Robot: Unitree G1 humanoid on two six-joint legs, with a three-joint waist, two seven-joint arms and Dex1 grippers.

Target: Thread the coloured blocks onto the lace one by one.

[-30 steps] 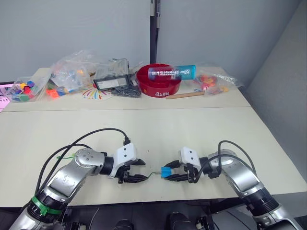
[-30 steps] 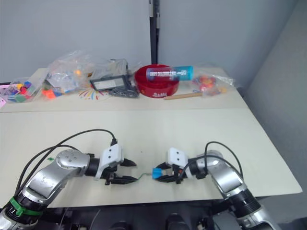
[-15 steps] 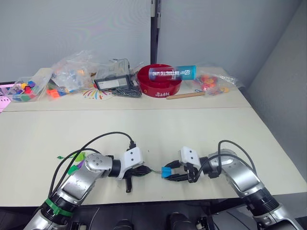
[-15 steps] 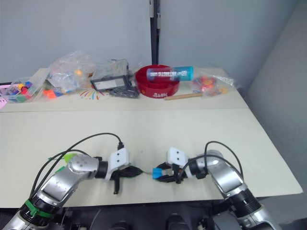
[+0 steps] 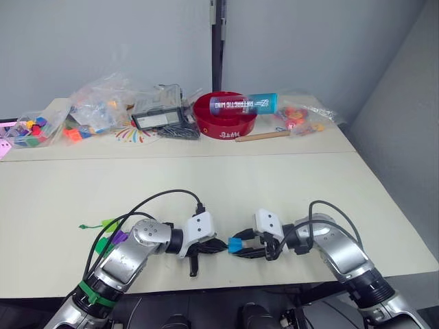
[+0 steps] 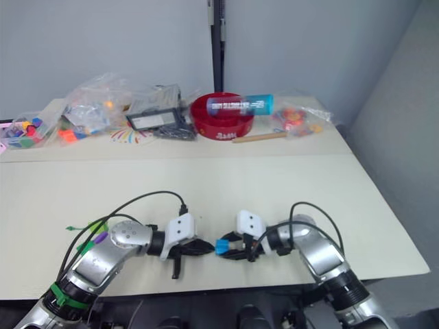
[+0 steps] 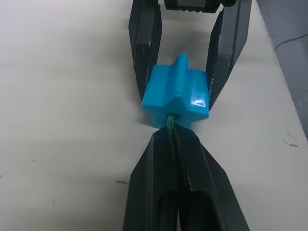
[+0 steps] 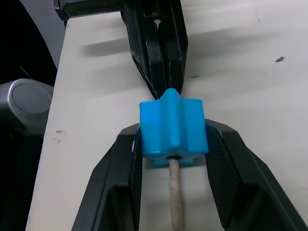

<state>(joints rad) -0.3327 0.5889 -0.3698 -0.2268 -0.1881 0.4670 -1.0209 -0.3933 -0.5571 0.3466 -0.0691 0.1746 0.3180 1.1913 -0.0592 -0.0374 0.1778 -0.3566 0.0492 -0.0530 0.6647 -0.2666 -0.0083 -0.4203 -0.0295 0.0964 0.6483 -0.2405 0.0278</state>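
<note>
Now the threading of the sky blue block (image 7: 177, 96) is mid-way near the desk's (image 5: 288, 192) front edge — the right gripper (image 8: 174, 144) clamps it between its 2 fingers, the left gripper (image 7: 172, 139) pinches the lace (image 7: 169, 122) shut at the hole, and the pale tip (image 8: 175, 192) pokes out beyond — next, I judge, it must be pulled through.

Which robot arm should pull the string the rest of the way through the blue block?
Probably the right. The lace's pale tip already pokes out of the blue block on that side. But the right gripper holds the block, so the left gripper, pinching the lace, must take over first.
</note>
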